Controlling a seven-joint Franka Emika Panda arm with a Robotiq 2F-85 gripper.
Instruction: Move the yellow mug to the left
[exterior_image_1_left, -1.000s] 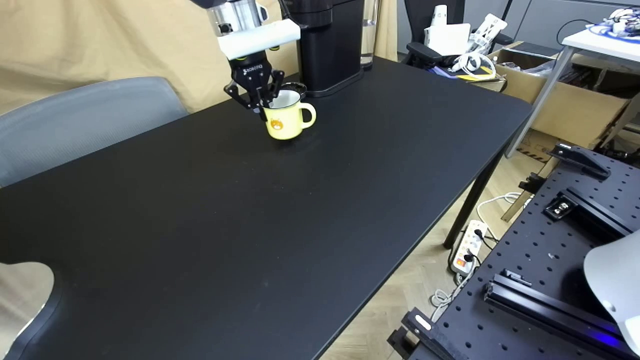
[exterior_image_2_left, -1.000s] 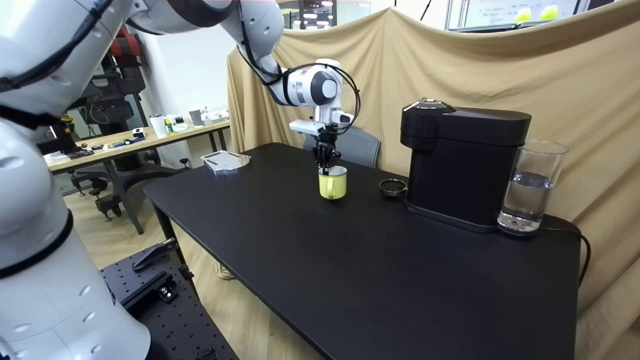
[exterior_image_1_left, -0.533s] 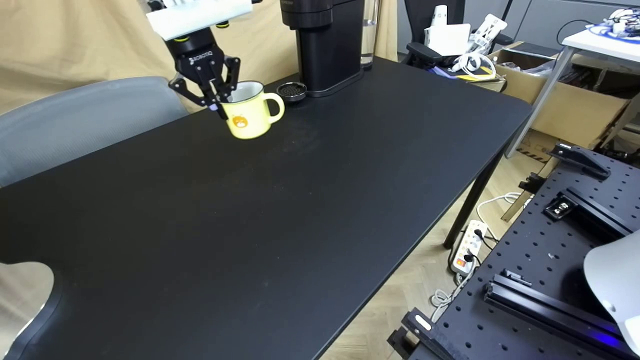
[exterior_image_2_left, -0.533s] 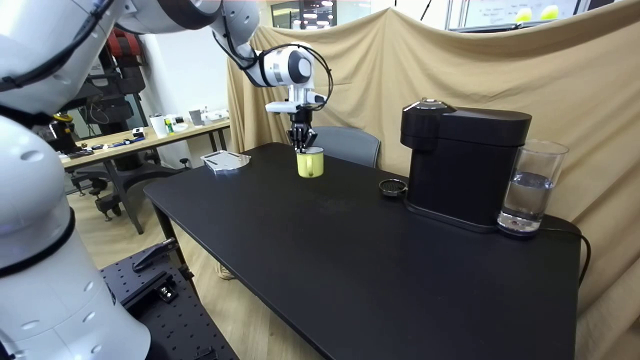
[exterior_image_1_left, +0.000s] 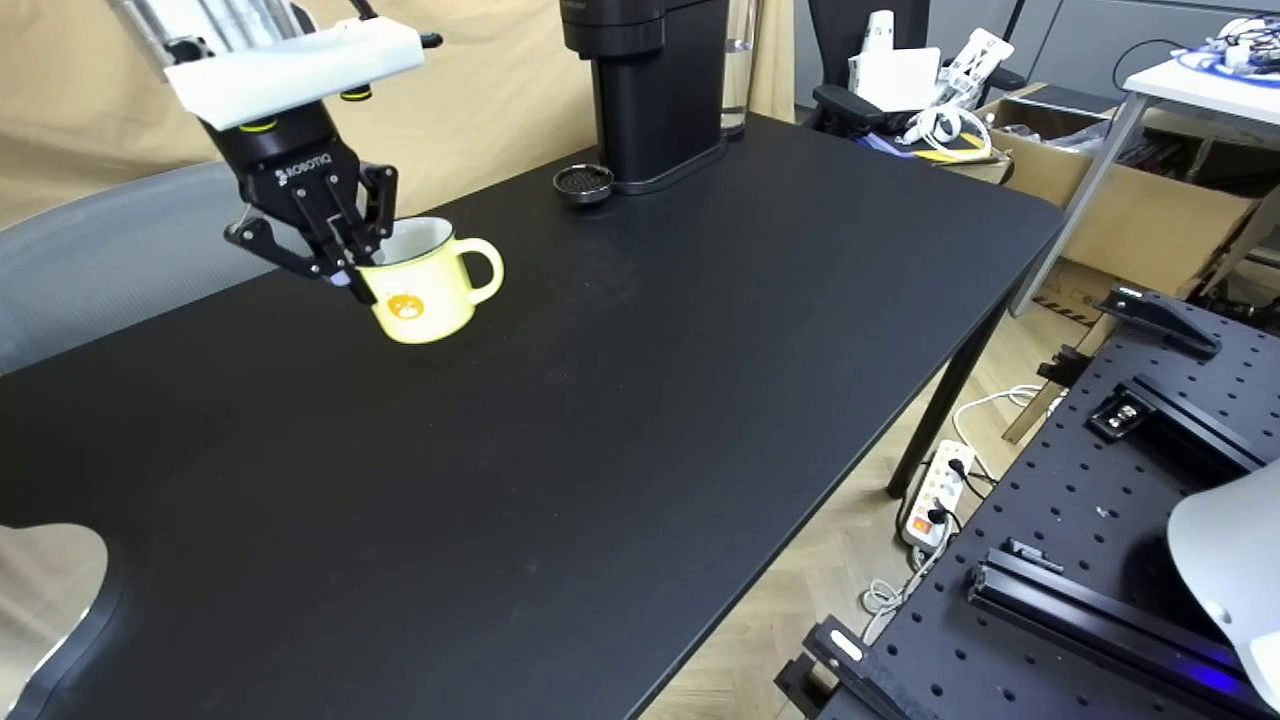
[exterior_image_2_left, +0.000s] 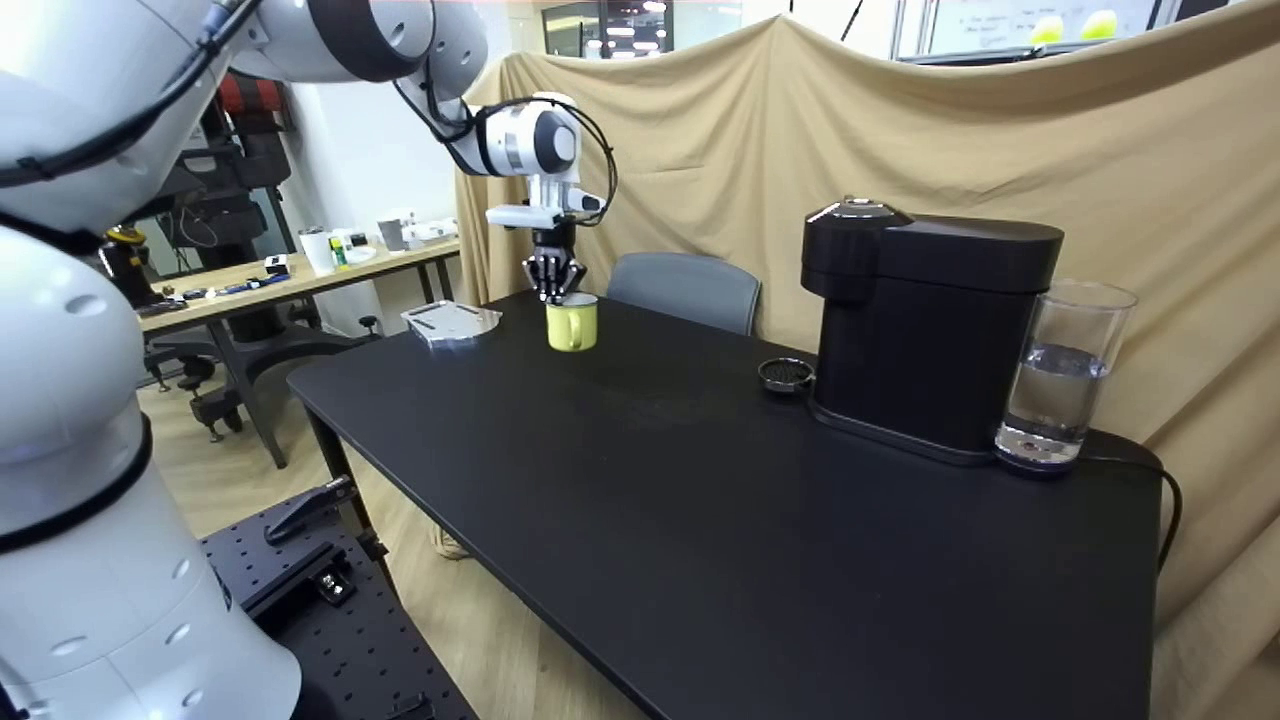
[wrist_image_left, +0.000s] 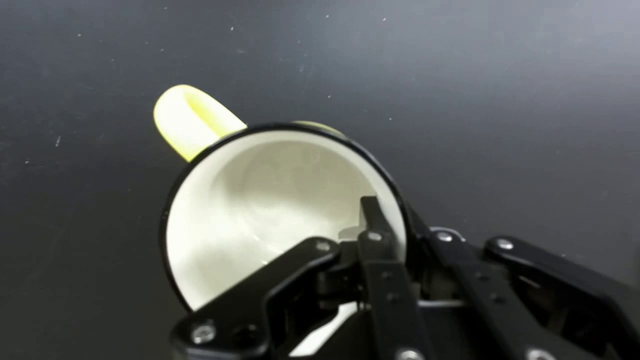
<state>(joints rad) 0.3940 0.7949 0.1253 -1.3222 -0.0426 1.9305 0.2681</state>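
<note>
Your gripper (wrist_image_left: 395, 220) pinches the mug (exterior_image_1_left: 430, 290) by its wall, straddling the rim. You have it over the bench (exterior_image_1_left: 600, 450), well left of the coffee machine (exterior_image_2_left: 930, 340) in both exterior views; whether the mug's base touches, I cannot tell.

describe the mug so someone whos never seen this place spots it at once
Start at the big black table and follow the white arm to its gripper. The mug is there, pinched at its rim. Its yellow body, loop handle and orange print set it apart from the black coffee machine and round mesh tray.
</note>
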